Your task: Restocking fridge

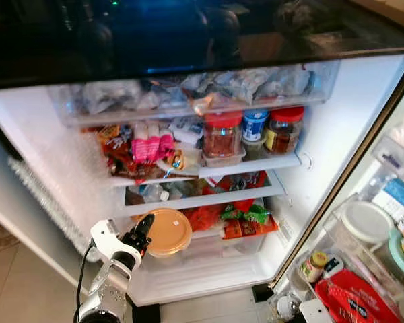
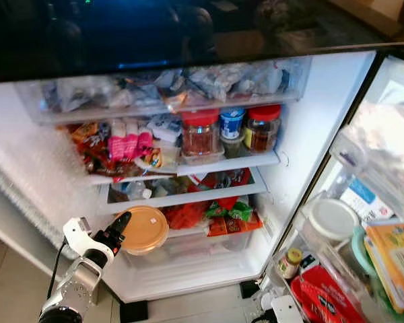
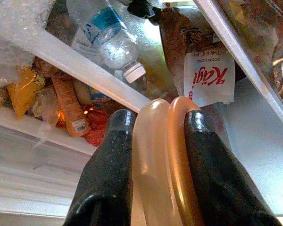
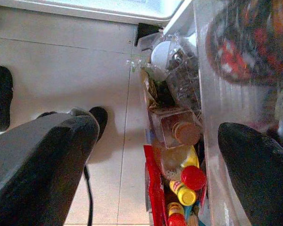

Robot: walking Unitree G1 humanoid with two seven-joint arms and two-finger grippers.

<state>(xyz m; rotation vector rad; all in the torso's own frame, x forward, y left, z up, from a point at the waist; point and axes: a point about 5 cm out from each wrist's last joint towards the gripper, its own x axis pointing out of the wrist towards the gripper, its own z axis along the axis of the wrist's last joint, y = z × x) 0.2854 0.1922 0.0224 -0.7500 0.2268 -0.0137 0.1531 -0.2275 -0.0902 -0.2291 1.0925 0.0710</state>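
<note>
The left gripper (image 1: 143, 235) has its two black fingers (image 3: 108, 188) pinched on the rim of a round container (image 1: 167, 232), a shallow pale tub with an orange lid; in the left wrist view the rim and lid edge sit squeezed between the two pads. The tub is held up on its edge at the front of the open fridge (image 1: 337, 134), level with the lower shelf and just left of a heap of red and green packets (image 1: 246, 219). Beyond the fingers a water bottle (image 3: 106, 37) lies on its side on the shelf above, next to a white sachet with red lettering (image 3: 207, 77).

The right gripper (image 4: 155, 146) hangs low by the fridge door with its jaws spread wide and holding nothing. Between its fingers the tiled floor (image 4: 61, 70) shows, along with a door bin crowded with small bottles, one with a red cap (image 4: 193, 178).

Higher up in the fridge, two red-lidded jars (image 1: 222, 134) stand on the upper shelf with a blue-lidded tub (image 1: 254, 123) between them. To their left are pink packets (image 1: 151, 147) and other snack bags. A clear drawer (image 1: 188, 94) of wrapped food runs across the top. On the door at the right are a white round lid (image 1: 367, 221), a small yellow-capped jar (image 1: 314, 264) and a red bag (image 1: 353, 299).
</note>
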